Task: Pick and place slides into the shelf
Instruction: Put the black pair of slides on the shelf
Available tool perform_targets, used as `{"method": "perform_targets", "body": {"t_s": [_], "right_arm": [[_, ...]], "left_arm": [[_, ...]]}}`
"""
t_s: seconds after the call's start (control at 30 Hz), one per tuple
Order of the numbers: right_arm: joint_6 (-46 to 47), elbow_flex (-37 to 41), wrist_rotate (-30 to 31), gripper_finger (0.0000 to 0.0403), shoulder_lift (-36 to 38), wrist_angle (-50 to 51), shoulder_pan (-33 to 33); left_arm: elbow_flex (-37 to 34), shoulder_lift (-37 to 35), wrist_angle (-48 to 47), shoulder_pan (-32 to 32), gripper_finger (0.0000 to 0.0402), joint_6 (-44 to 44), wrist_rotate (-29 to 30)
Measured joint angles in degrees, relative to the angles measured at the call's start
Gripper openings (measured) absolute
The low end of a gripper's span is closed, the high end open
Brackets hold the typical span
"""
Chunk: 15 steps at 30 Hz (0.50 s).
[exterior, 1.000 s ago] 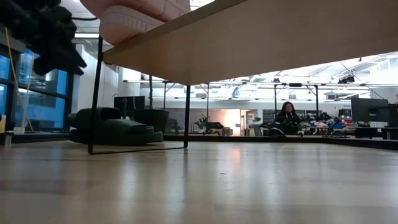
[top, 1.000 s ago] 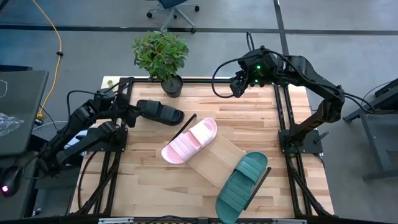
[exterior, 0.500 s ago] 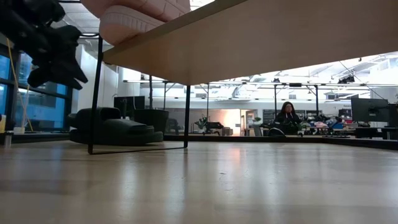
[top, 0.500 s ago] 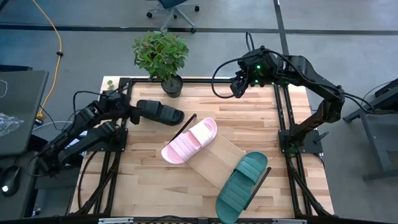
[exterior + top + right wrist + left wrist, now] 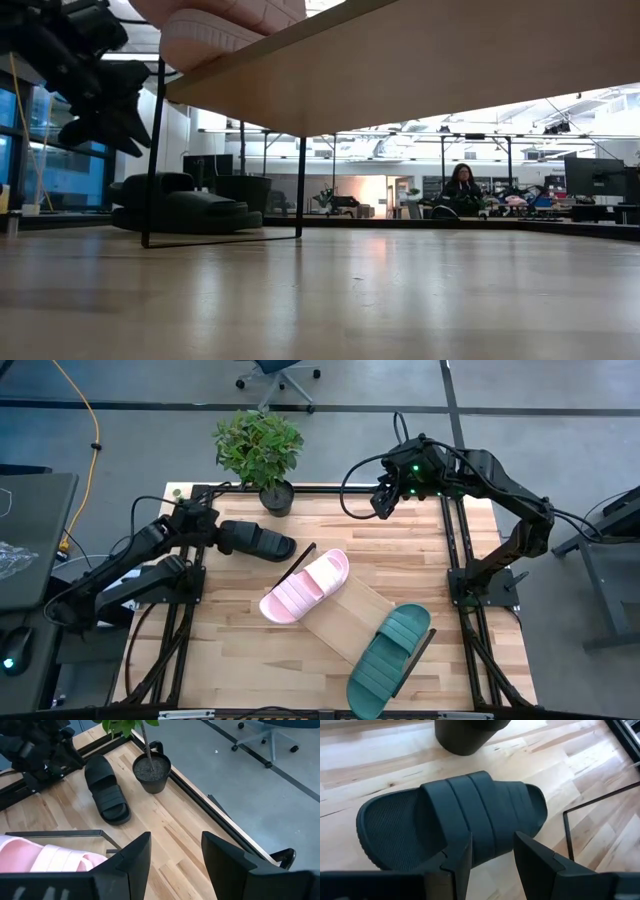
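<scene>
The black slide lies sole-down on the slatted tabletop near its far left corner, also seen in the left wrist view and low view. My left gripper hangs open just above the slide's left end, touching nothing. The shelf stands diagonally mid-table. The pink slide rests on its far-left end and the teal slide on its near-right end. My right gripper waits open above the far right of the table.
A potted plant stands at the far edge just behind the black slide, its dark pot close to my left gripper. Black frame rails run along both table sides. A person sits far off in the room.
My left gripper has moved toward the far edge and to the right, closing in on the black slide's left end. The slides and the shelf have stayed put.
</scene>
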<state>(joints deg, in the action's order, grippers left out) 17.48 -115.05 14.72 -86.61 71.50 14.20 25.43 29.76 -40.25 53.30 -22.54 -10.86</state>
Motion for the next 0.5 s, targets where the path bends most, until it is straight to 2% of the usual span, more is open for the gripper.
{"method": "perform_targets", "body": {"t_s": [0.5], "right_arm": [[-1.03,0.0,0.02,0.0167,-0.02,-0.02,0.04]], "left_arm": [[-0.02,1.38,-3.41,0.0,0.0133,1.26,8.5]]}}
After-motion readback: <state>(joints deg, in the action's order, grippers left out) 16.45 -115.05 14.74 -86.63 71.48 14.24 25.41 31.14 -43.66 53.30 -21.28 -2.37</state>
